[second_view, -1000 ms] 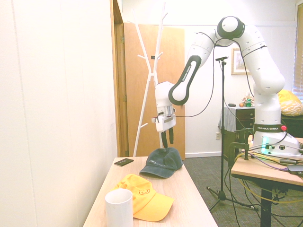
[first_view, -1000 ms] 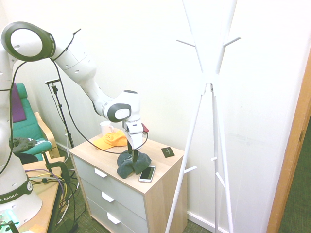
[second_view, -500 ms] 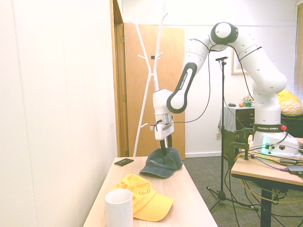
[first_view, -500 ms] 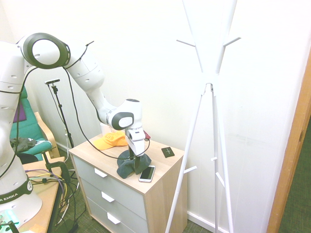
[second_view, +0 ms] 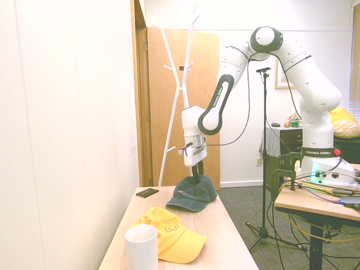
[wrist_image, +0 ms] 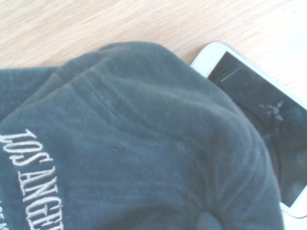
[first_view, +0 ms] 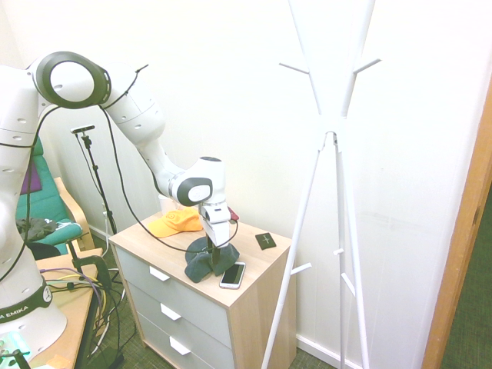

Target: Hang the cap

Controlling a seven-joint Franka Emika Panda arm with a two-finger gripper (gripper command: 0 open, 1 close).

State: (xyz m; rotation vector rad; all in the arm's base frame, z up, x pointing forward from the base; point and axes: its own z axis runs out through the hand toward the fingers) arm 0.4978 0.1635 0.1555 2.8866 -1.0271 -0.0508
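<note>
The cap (first_view: 201, 265) is dark slate-blue and lies on the wooden dresser top (first_view: 142, 240), toward the end nearest the coat stand. White stitched lettering runs across its front in the wrist view, where the cap (wrist_image: 134, 143) fills most of the picture. My gripper (first_view: 214, 247) points straight down and reaches the cap's crown. From the other side the gripper (second_view: 195, 174) sinks into the top of the cap (second_view: 191, 196). The white coat stand (first_view: 332, 131) with upward pegs rises beside the dresser, against the wall.
A yellow-orange cap (second_view: 171, 233) and a white mug (second_view: 141, 247) sit on the dresser's other end. A white phone (first_view: 233, 275) lies partly under the dark cap. A small black card (first_view: 266, 241) rests near the wall. A wooden door stands behind the coat stand (second_view: 181, 84).
The arm came down from above the cap until the gripper reached its crown. Over the last half second it has hardly moved. The cap lies where it was.
</note>
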